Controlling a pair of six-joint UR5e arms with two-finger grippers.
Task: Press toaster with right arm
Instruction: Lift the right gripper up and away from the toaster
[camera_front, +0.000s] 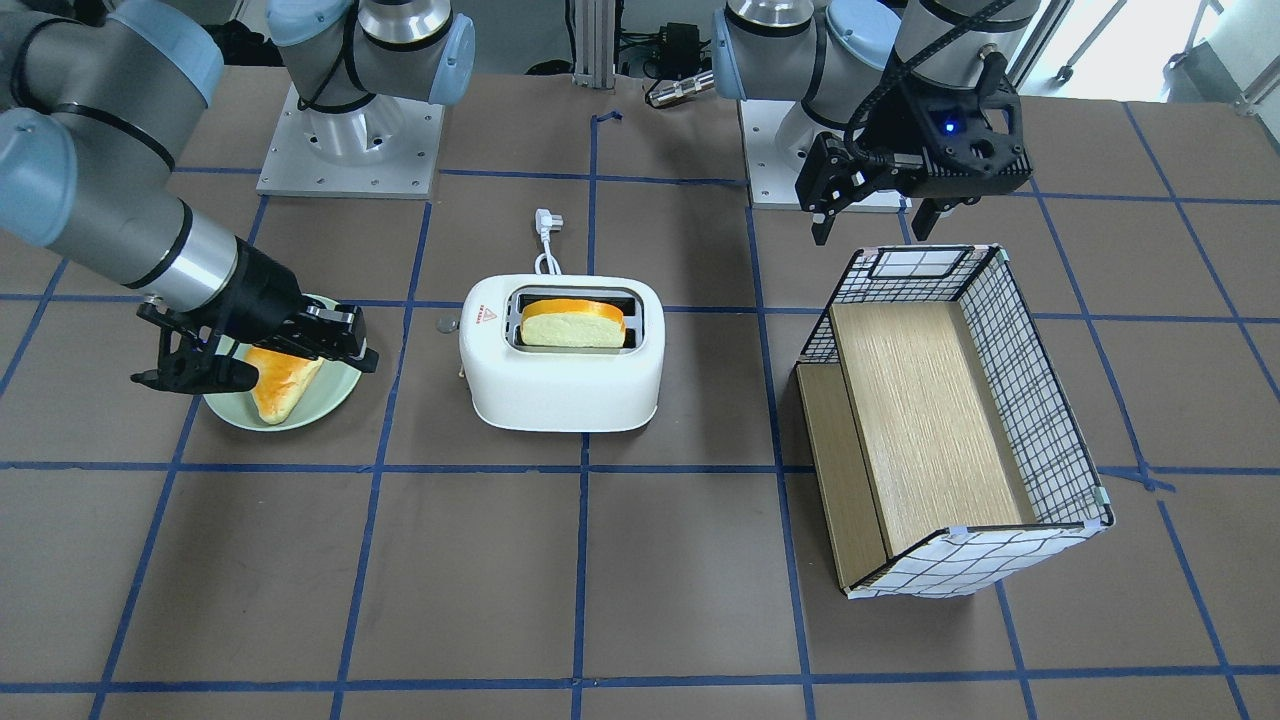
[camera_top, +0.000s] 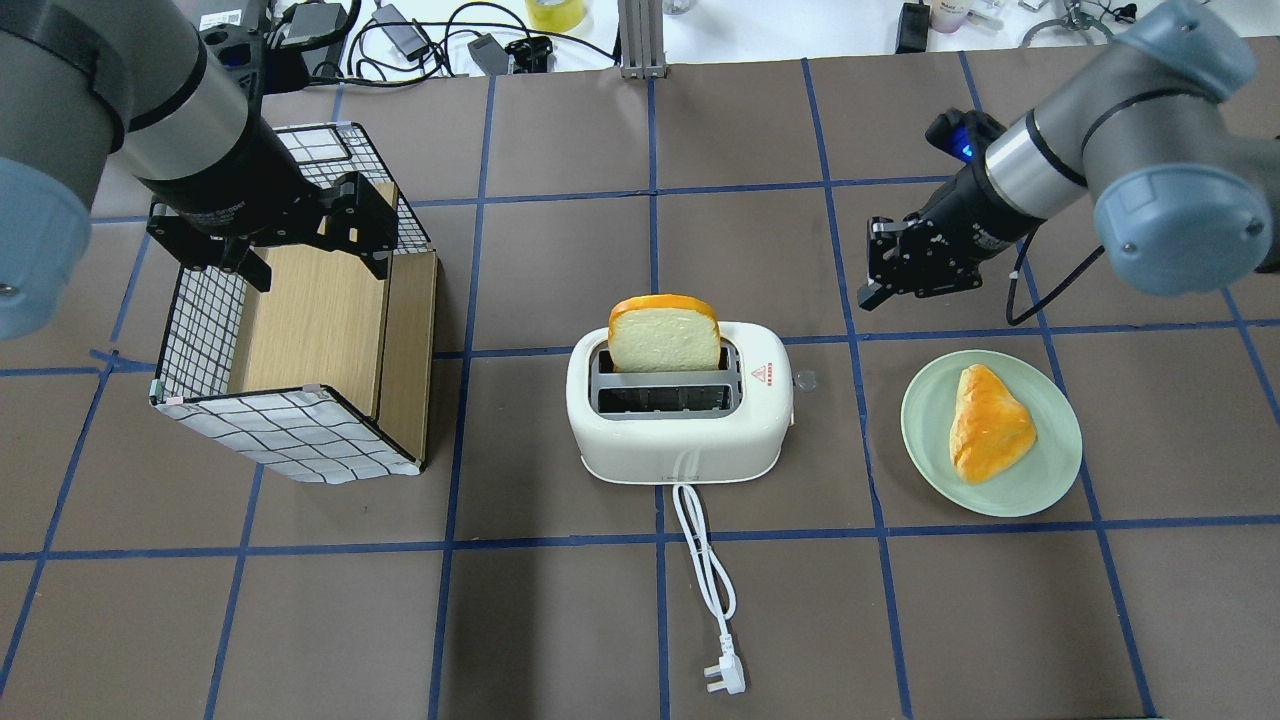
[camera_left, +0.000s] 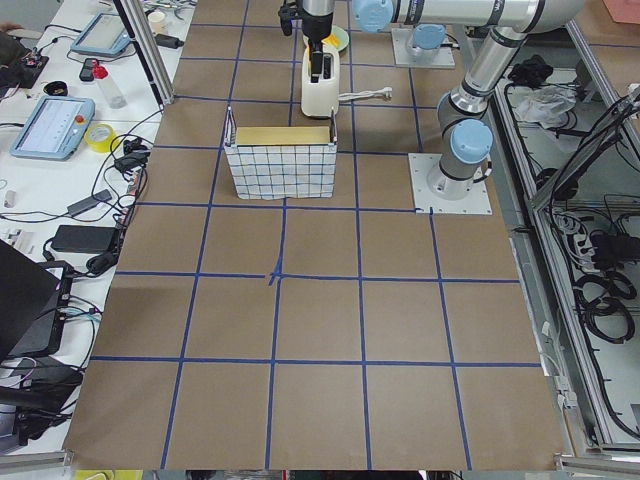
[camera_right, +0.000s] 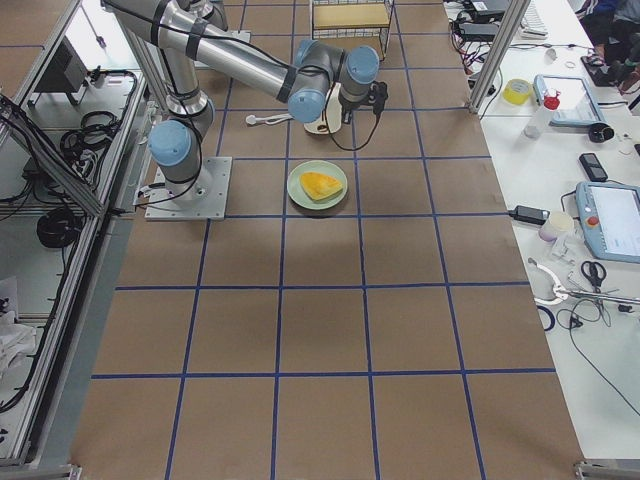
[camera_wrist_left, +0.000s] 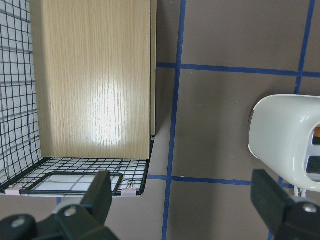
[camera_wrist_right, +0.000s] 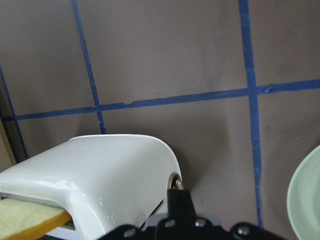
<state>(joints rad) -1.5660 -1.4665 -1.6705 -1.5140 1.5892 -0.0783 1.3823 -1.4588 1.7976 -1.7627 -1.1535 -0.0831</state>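
Observation:
The white toaster (camera_top: 680, 440) stands mid-table with a bread slice (camera_top: 665, 335) upright in one slot. Its round grey lever (camera_top: 805, 380) sticks out on the side towards my right arm. My right gripper (camera_top: 878, 285) is shut and empty, raised a little way off that lever. In the front-facing view the right gripper (camera_front: 358, 348) hangs over the plate's edge, apart from the lever (camera_front: 446, 324). In the right wrist view the shut fingertips (camera_wrist_right: 179, 195) sit just below the lever (camera_wrist_right: 174, 181). My left gripper (camera_top: 310, 260) is open and empty above the checkered box (camera_top: 290, 440).
A pale green plate (camera_top: 1040, 490) holding a wedge of bread (camera_top: 988, 422) lies right of the toaster, under my right arm. The toaster's white cord and plug (camera_top: 722, 678) trail towards the robot's side. The checkered box with its wooden floor stands left of the toaster.

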